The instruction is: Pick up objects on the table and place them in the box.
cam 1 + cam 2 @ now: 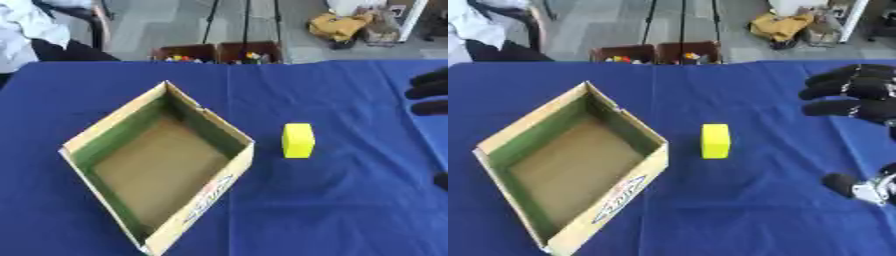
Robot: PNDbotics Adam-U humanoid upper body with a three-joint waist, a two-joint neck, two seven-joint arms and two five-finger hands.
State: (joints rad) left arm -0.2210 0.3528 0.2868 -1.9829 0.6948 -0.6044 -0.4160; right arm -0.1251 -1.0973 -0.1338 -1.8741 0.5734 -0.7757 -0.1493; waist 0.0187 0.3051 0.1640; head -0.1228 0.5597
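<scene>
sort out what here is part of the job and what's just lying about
Part of the job:
- yellow block, on the blue table
- open cardboard box, nothing in it
- right hand, open, to the right of the block, apart from it

Just lying about:
- brown bins of small coloured things beyond the table
- yellow cloth on the floor

The surface [350,210] is covered with a deep blue cloth, faintly creased down its middle. Directly on it sits an open cardboard box [188,220], turned cornerwise, its inside walls green and its floor bare brown. Near its right corner, apart from it, a small yellow block [297,140] stands upright.
</scene>
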